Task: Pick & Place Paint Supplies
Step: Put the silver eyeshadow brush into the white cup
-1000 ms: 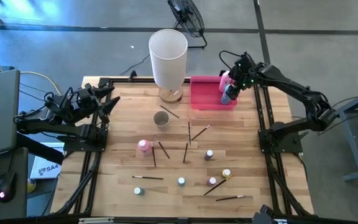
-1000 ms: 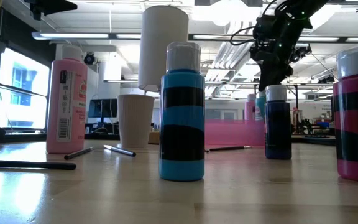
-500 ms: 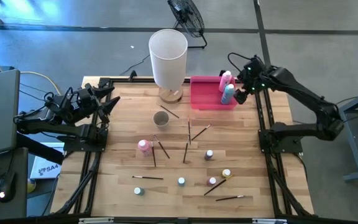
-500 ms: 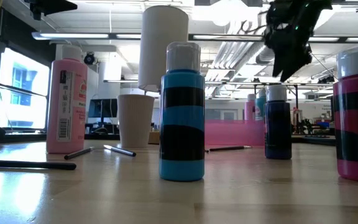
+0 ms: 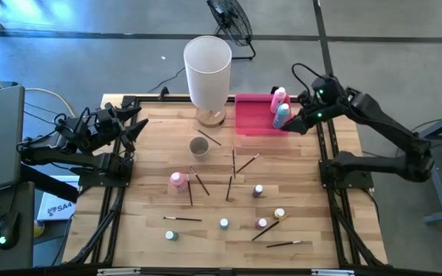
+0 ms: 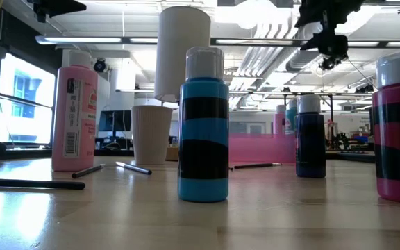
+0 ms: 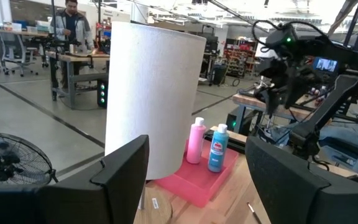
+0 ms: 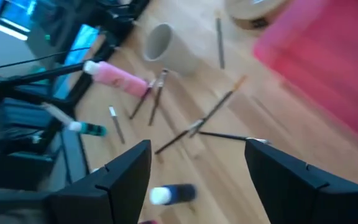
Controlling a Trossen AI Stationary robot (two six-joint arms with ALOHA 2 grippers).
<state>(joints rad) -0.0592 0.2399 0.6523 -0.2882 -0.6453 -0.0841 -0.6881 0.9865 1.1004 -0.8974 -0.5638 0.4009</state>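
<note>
A taller pink bottle (image 5: 280, 96) and a teal bottle (image 5: 282, 115) stand upright in the pink tray (image 5: 252, 115); both also show in the left wrist view, pink bottle (image 7: 196, 140) and teal bottle (image 7: 217, 148). My right gripper (image 5: 294, 126) hangs open and empty just right of the tray, above table height (image 6: 332, 42). Another pink bottle (image 5: 177, 180), several tiny capped bottles (image 5: 258, 189) (image 5: 224, 224) and thin dark brushes (image 5: 229, 187) sit on the wood. My left gripper (image 5: 133, 126) waits open at the table's left edge.
A tall white cylinder (image 5: 208, 69) stands at the far edge, left of the tray. A paper cup (image 5: 199, 146) stands near the table's middle. A person (image 7: 70, 18) stands at a bench in the room behind. Bare wood lies between the tray and the scattered brushes.
My right gripper has turned at the tray's right side and has risen. The teal bottle it was at stays upright in the tray beside the pink one.
</note>
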